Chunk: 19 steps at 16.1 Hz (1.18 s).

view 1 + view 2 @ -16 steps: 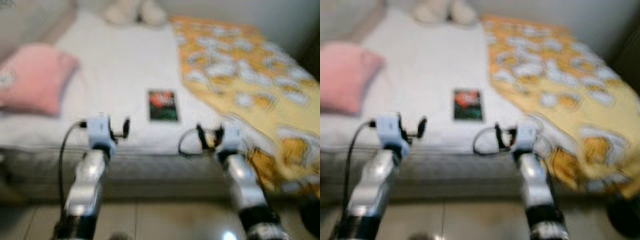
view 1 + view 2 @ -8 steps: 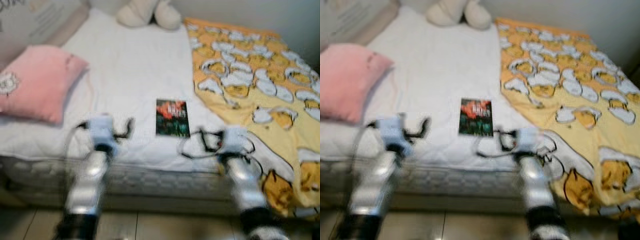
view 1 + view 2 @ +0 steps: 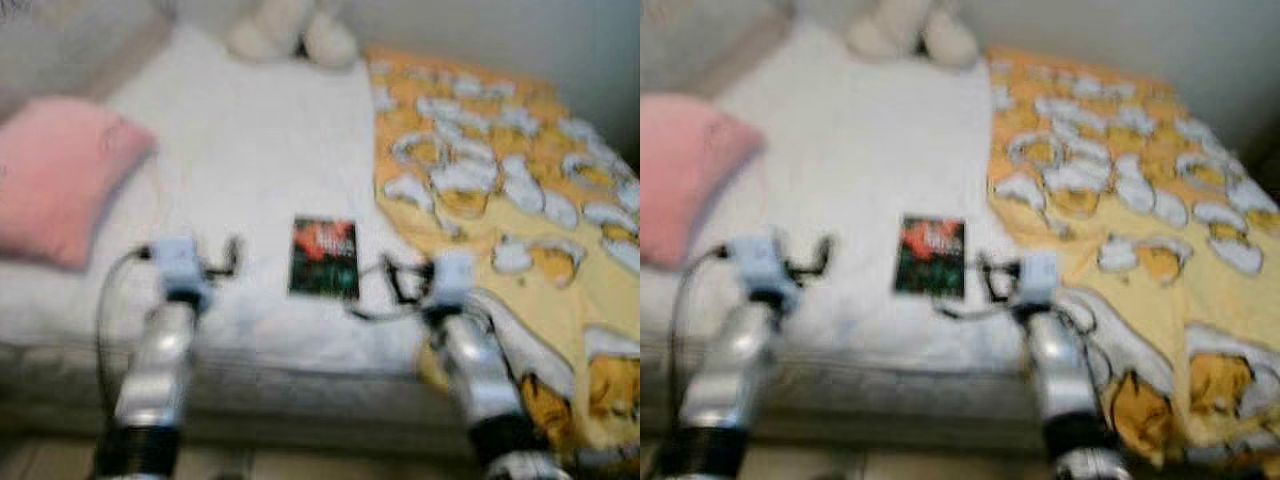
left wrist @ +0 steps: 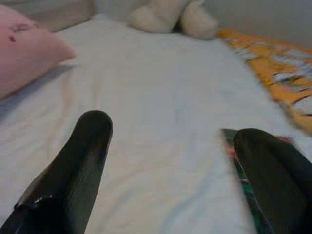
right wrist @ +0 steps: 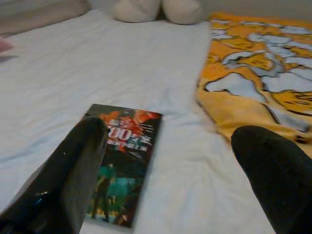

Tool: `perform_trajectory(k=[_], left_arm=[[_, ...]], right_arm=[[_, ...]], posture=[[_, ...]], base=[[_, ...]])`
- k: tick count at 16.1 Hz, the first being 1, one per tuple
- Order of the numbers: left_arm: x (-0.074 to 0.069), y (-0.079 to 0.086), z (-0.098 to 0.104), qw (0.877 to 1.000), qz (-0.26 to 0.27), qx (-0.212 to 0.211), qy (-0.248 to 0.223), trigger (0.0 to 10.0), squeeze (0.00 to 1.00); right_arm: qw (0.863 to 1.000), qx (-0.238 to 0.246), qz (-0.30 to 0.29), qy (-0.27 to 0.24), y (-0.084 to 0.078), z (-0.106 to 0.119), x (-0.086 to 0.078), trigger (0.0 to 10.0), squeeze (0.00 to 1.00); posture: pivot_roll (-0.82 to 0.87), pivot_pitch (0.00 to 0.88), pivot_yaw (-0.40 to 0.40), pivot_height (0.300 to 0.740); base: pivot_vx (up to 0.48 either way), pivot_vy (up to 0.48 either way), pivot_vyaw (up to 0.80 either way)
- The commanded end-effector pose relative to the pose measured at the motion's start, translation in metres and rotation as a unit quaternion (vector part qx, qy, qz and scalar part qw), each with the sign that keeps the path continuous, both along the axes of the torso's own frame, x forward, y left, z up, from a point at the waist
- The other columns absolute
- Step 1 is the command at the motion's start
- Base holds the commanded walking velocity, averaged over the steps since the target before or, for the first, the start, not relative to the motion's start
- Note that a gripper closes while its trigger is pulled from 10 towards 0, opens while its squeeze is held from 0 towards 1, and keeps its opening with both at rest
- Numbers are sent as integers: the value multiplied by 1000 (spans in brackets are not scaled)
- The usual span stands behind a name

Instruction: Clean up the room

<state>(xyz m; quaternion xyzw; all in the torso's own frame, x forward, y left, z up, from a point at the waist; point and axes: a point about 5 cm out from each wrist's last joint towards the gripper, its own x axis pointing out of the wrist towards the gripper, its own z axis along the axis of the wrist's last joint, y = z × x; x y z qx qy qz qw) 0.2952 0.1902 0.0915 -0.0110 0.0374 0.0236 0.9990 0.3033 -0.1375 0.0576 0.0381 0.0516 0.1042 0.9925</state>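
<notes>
A dark book (image 3: 324, 257) with a red and green cover lies flat on the white bed sheet (image 3: 250, 150), near the bed's front edge. My left gripper (image 4: 170, 141) hovers open over the sheet to the left of the book. My right gripper (image 5: 168, 141) is open just in front of the book (image 5: 124, 156), slightly to its right, with nothing between its fingers. Both silver arms reach forward over the bed edge, the left arm (image 3: 165, 330) and the right arm (image 3: 465, 340).
A pink pillow (image 3: 60, 175) rests at the left of the bed. A yellow and white patterned blanket (image 3: 510, 190) covers the right side. A cream plush toy (image 3: 290, 35) sits at the far end. The mattress edge (image 3: 300, 400) runs below the arms.
The whole picture has shifted and blurred, so the camera moved. Both grippers have come slightly further in over the bed edge, closer to the book.
</notes>
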Motion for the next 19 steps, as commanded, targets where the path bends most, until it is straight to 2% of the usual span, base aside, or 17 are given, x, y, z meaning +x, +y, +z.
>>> perform_trajectory(k=[1,6,7,9,14,19], left_arm=[[3,-8,1,1000,1,13,0,10000,0],[4,-3,2,1000,3,14,4,10000,0],[9,3,5,1000,11,20,2,10000,0],[9,6,9,1000,10,28,-4,10000,0],[7,0,13,1000,-9,15,-18,10000,0],[3,-2,10,1000,-21,17,-10,10000,0]], right_arm=[[1000,-12,-21,2,-16,-1,-1,10000,0],[1000,-9,-13,3,-10,-2,-3,10000,0],[1000,-7,-14,4,-11,-4,-5,10000,0],[1000,-6,-14,6,-10,-5,-6,10000,0],[1000,-11,-8,9,-5,-4,-4,10000,0],[1000,-9,-4,15,-4,-6,-4,10000,0]], posture=[[49,0,-94,740],[54,5,-90,740],[55,8,-85,740],[56,13,-82,740],[72,19,-83,740],[79,27,-89,740]], base=[[480,0,0],[0,0,0],[0,0,0],[0,0,0],[0,0,0],[0,480,-725]])
